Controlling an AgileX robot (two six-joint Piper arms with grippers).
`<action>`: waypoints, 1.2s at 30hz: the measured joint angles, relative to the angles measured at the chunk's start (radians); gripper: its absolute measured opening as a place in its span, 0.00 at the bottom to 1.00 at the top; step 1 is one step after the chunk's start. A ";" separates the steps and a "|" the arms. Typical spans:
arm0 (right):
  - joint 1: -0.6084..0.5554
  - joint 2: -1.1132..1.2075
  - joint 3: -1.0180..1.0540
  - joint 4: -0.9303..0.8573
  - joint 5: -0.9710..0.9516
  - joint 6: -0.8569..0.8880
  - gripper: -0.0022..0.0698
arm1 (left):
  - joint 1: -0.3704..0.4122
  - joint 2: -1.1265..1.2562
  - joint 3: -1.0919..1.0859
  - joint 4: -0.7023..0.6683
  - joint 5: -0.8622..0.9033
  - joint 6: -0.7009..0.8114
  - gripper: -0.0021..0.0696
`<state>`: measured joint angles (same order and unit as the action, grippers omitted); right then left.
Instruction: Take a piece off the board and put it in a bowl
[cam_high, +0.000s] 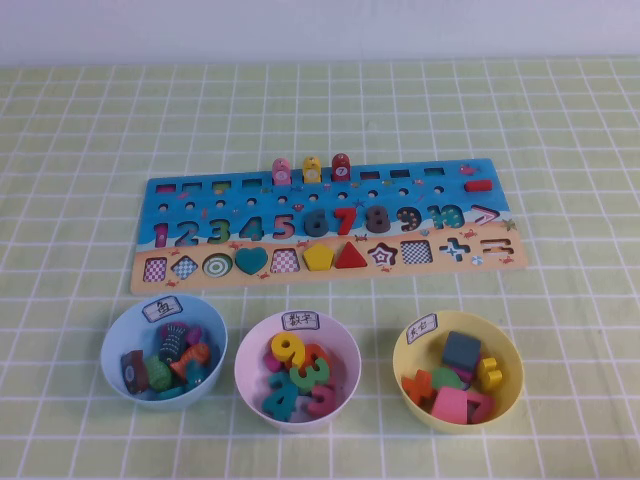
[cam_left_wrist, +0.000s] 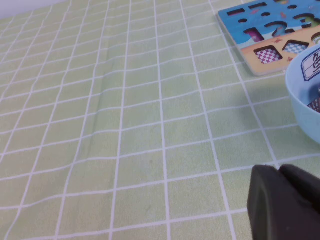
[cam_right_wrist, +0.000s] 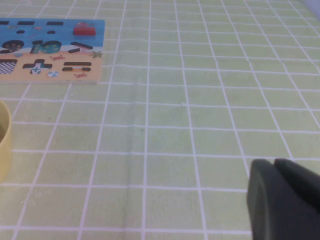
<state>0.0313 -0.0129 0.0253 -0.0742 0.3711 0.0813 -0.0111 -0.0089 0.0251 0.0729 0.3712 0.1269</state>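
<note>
The teal heart piece (cam_high: 251, 260) lies in its slot on the tan strip of the board (cam_high: 330, 195), between an empty ring-patterned slot and an empty checked slot. The yellow bowl (cam_high: 398, 365) stands in front of the board's right end and holds several shape blocks. Neither arm shows in the high view. My left gripper (cam_left_wrist: 280, 170) is shut and empty, low over the cloth to the left of the board's left corner (cam_left_wrist: 240, 37). My right gripper (cam_right_wrist: 274, 162) is shut and empty over the cloth to the right of the yellow bowl's edge (cam_right_wrist: 4, 140) and the board's right end (cam_right_wrist: 85, 65).
A light-blue bowl (cam_high: 112, 345) and a white-pink bowl (cam_high: 243, 350), both holding pieces, stand in front of the board. A yellow pentagon (cam_high: 318, 257) and a red triangle (cam_high: 350, 256) sit in slots right of the heart. Three pegs (cam_high: 312, 169) stand on the board's far edge.
</note>
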 joint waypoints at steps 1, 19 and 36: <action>0.000 0.000 0.000 0.000 0.000 0.000 0.01 | 0.000 0.000 0.000 0.000 0.000 0.000 0.02; 0.000 0.000 0.000 0.000 0.000 0.000 0.01 | 0.000 0.000 0.000 0.000 0.000 0.000 0.02; 0.000 0.000 0.000 0.000 0.000 0.000 0.01 | 0.000 0.000 0.000 -0.246 -0.111 -0.058 0.02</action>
<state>0.0313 -0.0129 0.0253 -0.0742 0.3711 0.0813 -0.0111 -0.0089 0.0251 -0.1727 0.2605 0.0686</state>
